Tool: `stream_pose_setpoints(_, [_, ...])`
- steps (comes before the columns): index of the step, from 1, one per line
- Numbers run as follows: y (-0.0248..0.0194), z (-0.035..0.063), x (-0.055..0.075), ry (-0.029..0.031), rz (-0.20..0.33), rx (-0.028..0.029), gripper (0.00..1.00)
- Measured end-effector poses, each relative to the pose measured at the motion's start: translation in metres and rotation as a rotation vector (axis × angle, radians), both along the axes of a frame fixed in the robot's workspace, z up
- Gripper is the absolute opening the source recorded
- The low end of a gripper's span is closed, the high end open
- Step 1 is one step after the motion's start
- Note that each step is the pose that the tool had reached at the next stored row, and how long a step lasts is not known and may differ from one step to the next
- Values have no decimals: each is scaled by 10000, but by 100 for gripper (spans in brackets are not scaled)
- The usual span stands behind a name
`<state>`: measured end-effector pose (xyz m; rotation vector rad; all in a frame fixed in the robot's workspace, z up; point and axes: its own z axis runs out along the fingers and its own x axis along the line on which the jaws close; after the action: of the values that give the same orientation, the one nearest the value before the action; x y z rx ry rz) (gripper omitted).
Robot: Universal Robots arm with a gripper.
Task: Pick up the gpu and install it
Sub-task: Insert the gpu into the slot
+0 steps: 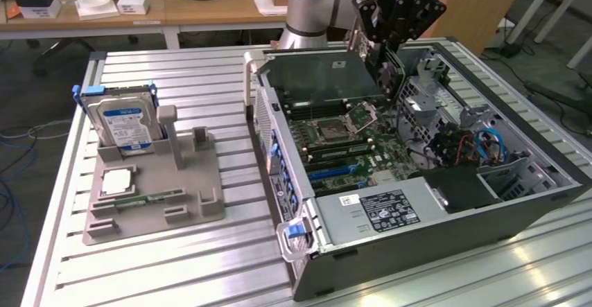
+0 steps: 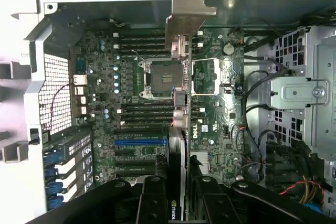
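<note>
gpu point(image 1: 384, 78) hangs on edge over the open computer case point(image 1: 518, 203), above the motherboard point(image 1: 361, 147) near the case's far wall, not seated in any slot. Arm reaches in from the table's point(image 1: 185, 265) far edge, wrist pointing down into the case. Gripper point(image 1: 378, 50) is clamped on the card, fingers pressing its two faces. Exterior view: case lies on its side on the half of the table toward the exterior view's right; a grey holder tray point(image 1: 185, 203) with a hard drive point(image 1: 125, 123) upright in it sits well apart toward the exterior view's left. Wrist view: gpu point(image 2: 178, 103) seen thin, between the black fingers point(image 2: 152, 198), silvery end bracket point(image 2: 189, 14) at the end away from the gripper point(image 2: 179, 182), card crossing over the CPU socket point(image 2: 160, 80) with a blue slot point(image 2: 140, 141) nearby.
</note>
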<state>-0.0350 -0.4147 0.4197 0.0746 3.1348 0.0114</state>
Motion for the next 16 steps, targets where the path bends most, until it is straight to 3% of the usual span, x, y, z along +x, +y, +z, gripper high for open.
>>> stream_pose_setpoints(6, [0,0,2,1,142,10,26])
stream_pose_setpoints(16, [0,-3,2,1,1924,10,26])
